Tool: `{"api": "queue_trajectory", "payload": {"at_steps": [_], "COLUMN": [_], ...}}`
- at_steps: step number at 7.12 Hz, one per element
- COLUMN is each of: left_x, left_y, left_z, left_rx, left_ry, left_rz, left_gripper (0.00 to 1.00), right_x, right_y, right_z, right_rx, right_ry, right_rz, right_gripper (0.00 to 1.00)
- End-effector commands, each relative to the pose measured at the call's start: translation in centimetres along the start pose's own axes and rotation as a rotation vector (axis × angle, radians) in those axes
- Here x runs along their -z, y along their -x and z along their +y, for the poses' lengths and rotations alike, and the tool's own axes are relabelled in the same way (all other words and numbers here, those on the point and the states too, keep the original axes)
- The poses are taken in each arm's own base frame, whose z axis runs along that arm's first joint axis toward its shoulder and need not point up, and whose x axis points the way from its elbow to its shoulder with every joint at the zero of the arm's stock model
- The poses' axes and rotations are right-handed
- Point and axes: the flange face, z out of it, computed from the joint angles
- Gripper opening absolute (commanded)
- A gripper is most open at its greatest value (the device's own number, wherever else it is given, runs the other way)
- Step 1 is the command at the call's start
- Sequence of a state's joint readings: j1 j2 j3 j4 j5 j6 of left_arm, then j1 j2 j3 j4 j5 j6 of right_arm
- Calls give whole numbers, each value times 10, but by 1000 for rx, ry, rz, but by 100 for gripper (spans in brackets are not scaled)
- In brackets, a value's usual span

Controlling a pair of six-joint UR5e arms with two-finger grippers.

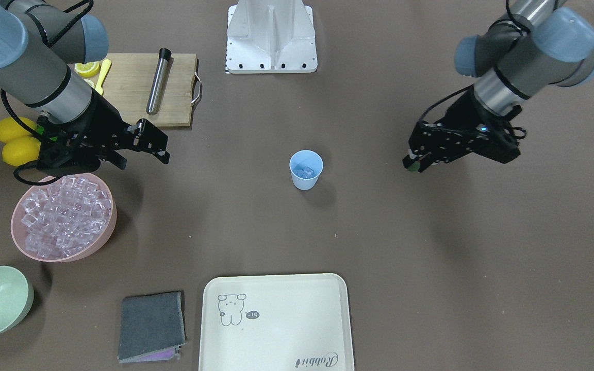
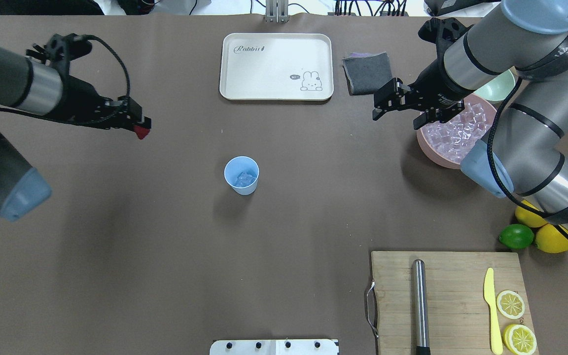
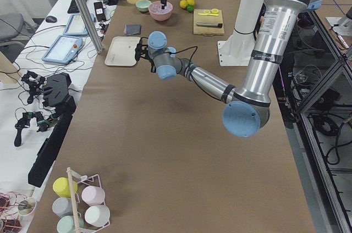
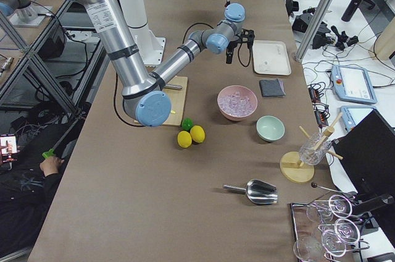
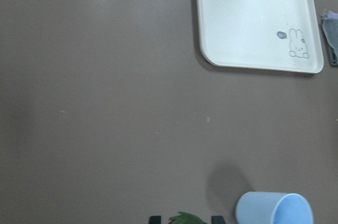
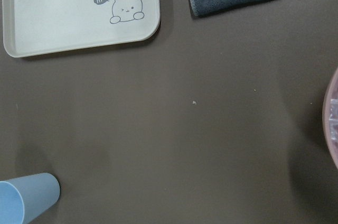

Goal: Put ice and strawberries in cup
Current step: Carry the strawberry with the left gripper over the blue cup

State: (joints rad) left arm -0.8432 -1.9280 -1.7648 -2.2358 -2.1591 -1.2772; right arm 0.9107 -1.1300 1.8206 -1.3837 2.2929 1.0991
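The left gripper (image 2: 140, 129) has its jaws clenched on the strawberry (image 2: 141, 132). The red berry shows at the very tip in the overhead view. In the left wrist view only its green leaves show, pinched between the two dark fingertips at the bottom edge. These jaws hang in the air above bare table (image 2: 165, 236) and touch nothing but the berry.

The cup (image 2: 241, 175) stands upright on the table, off to the side of the left jaws towards the other arm and nearer the robot's base. It is well apart from them and not under them. A few cubes of ice (image 2: 245, 180) lie inside the cup.

The right gripper (image 1: 144, 163) has its jaws spread wide, with nothing between them and nothing touching them. They hover just beside the rim of the pink bowl (image 1: 102, 242), on the side that faces the cup, with the fingers pointing out past the rim. The bowl, heaped with more ice, lies just behind and below these jaws. The cup is well apart from them, out in front.

A cream tray (image 2: 230, 74) lies beyond both pairs of jaws, at the table's far side from the robot. A dark cloth (image 2: 365, 74) lies beside the tray, near the right jaws.
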Motion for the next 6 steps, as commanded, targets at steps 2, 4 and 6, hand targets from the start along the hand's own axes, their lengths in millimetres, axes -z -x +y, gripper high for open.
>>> {"api": "queue_trajectory", "payload": {"at_steps": [2, 4, 6], "left_x": [-75, -92, -104], "left_y": [-134, -131, -128], "left_z": [60, 62, 65], "left_rx": [68, 69, 65], "left_ry": [-50, -64, -59], "left_rz": [-32, -57, -72], "left_gripper": [0, 0, 0], "right_x": [-1, -6, -7], "right_y": [-2, -4, -4], "right_z": [1, -1, -1], "right_rx": [-1, -1, -4], "right_ry": [1, 4, 5], "right_rz": [3, 10, 12], "right_gripper": [99, 99, 99]}}
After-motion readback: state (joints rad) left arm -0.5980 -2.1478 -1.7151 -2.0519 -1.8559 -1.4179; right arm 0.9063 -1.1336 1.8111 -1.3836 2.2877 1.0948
